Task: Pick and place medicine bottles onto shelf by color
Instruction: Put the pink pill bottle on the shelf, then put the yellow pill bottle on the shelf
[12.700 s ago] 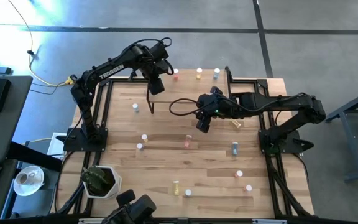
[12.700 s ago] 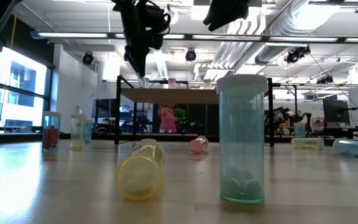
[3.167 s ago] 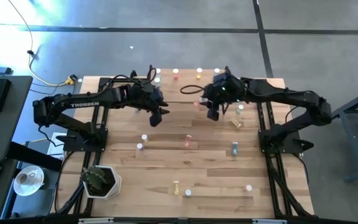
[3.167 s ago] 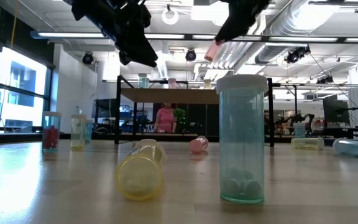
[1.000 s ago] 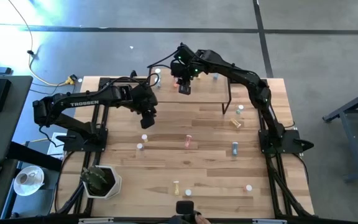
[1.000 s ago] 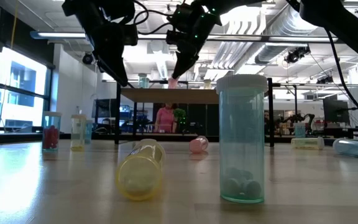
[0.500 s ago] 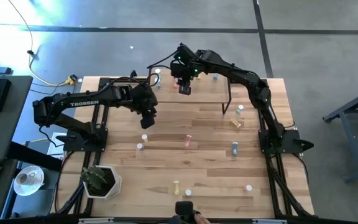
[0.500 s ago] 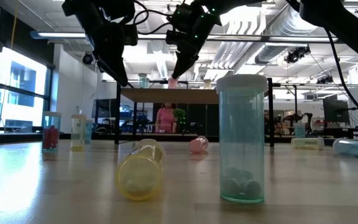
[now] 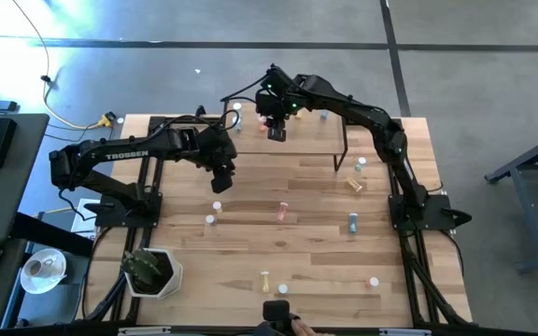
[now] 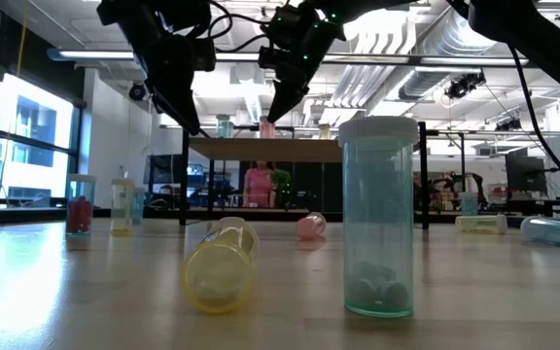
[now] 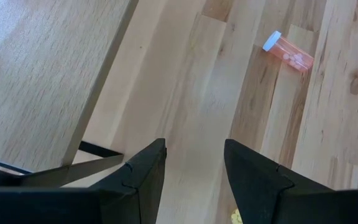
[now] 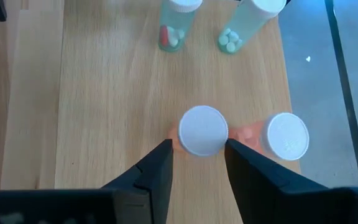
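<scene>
Two arms over the tabletop (image 9: pixel 325 252): the right gripper (image 12: pixel 197 163) hangs above the shelf (image 9: pixel 306 140) at the far side, jaws narrowly apart astride a pink bottle (image 12: pixel 202 130) standing there. Left gripper (image 11: pixel 191 171) hovers near the shelf's left leg, jaws part open, empty.

Table (image 9: pixel 316 243): pale wood planks, visible grain and a knot, light satin sheen in the low view.

Shelf (image 12: pixel 110 99), centre of the right wrist view: light wood board, fine straight grain, matt; legs (image 9: pixel 346 140) thin black metal.

Bottles: translucent plastic bodies, glossy, with smooth matt white plastic caps. Teal bottle (image 10: pixel 378 219) in the low view centre shows clear walls with pills inside; yellow bottle (image 10: pixel 220 264) lying beside it likewise see-through.

Right gripper (image 12: pixel 197 167) and left gripper (image 11: pixel 194 163): fingers of matt black plastic, smooth.

Arms (image 9: pixel 129 154): dark, dull finish.

Floor (image 9: pixel 474 75), upper right of the high view: grey, smooth.
</scene>
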Controlling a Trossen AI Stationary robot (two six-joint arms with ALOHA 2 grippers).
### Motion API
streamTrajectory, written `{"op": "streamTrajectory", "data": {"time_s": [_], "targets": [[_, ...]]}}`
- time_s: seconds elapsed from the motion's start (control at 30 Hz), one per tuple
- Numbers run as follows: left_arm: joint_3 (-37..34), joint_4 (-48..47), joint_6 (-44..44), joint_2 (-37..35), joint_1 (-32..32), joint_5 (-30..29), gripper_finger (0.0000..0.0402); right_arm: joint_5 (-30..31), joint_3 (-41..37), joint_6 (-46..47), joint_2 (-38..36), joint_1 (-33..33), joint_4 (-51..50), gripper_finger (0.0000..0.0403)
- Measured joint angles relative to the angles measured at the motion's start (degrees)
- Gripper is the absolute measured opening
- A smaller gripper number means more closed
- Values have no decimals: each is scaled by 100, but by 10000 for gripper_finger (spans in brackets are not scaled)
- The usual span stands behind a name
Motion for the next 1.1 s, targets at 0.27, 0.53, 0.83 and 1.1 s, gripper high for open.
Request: {"op": "streamTrajectory", "data": {"time_s": [0.27, 0.53, 0.83, 1.1], "targets": [[0, 0, 0, 0, 0, 0, 156, 219, 0, -4, 0, 0, -14, 138], [0, 0, 0, 0, 0, 0, 156, 299, 0, -4, 0, 0, -330, 138], [0, -5, -2, -2, 0, 0, 156, 298, 0, -69, -128, 0, -535, 138], [0, -374, -96, -7, -23, 21, 156, 132, 0, -107, -505, -14, -973, 138]]}}
